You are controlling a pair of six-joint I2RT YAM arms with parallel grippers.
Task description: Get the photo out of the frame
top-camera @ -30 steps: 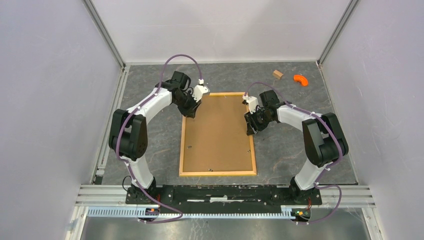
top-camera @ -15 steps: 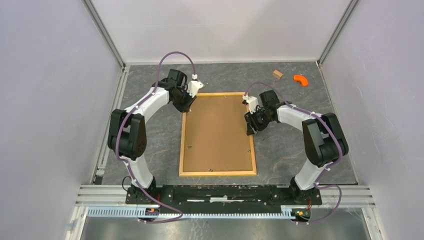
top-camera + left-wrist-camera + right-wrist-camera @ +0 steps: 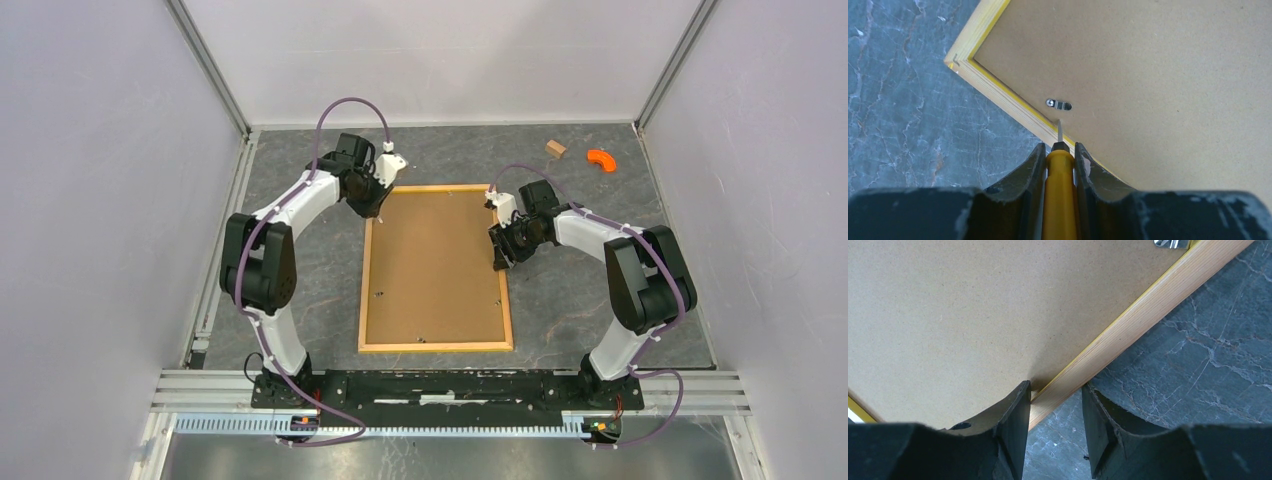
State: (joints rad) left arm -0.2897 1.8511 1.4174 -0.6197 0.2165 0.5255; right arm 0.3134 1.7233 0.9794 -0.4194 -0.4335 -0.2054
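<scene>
The frame (image 3: 365, 290) lies face down on the grey table, its brown backing board (image 3: 435, 265) up. The photo is hidden under it. My left gripper (image 3: 379, 203) hovers at the frame's far left corner, shut on a yellow-handled screwdriver (image 3: 1060, 190). The blade tip sits at the yellow rail (image 3: 998, 92), just short of a small metal clip (image 3: 1059, 104). My right gripper (image 3: 500, 262) straddles the right wooden rail (image 3: 1148, 307), one finger on the board side and one on the table side, closed on the rail (image 3: 1055, 390).
More small clips show on the board near the left rail (image 3: 378, 294), right rail (image 3: 498, 297) and near rail (image 3: 424, 339). A wooden block (image 3: 555, 148) and an orange piece (image 3: 601, 158) lie at the far right. Enclosure walls stand on three sides.
My left gripper has carried the screwdriver away from me along the left rail to the frame's far left corner. The right gripper and the frame have stayed put.
</scene>
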